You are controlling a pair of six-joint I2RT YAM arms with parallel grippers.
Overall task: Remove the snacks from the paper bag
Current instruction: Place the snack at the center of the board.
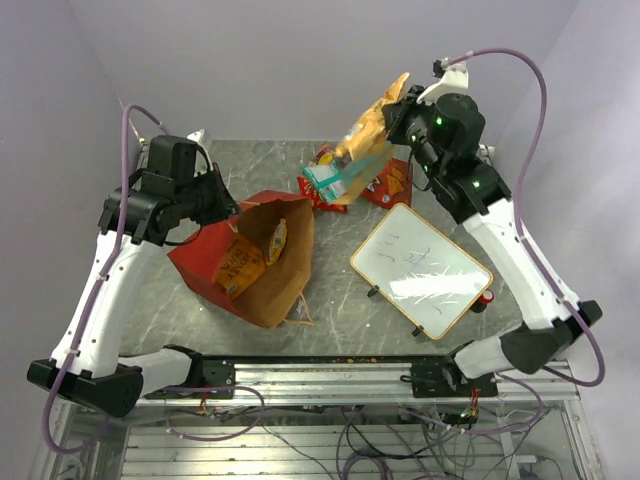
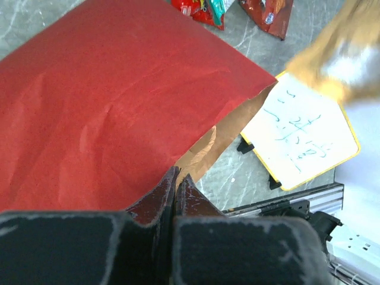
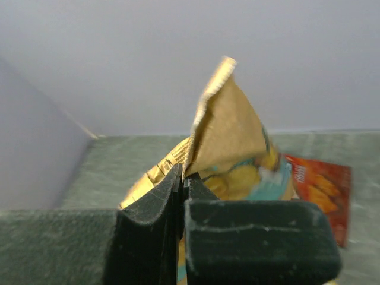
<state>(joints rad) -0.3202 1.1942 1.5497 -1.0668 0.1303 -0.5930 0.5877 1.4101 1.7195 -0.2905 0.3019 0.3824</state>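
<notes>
**Both arms extended, both grippers clamped**

The left arm (image 1: 95, 300) rises from its base and bends inward at the elbow. The left gripper (image 1: 226, 208) points rightward, its fingers pressed together on the paper bag (image 1: 200, 265) rim. The right arm (image 1: 515, 255) reaches toward the far side. The right gripper (image 1: 398, 108), held high, pinches a yellow chip bag (image 1: 368, 125).

I get soft, even light from overhead, only faint shadows beside the paper bag (image 1: 200, 262), a pale sheen on the whiteboard (image 1: 432, 268), and the held-up chip bag (image 1: 368, 135) smeared by blur in the top and left wrist views (worst from the left wrist, a mere orange smudge).
</notes>
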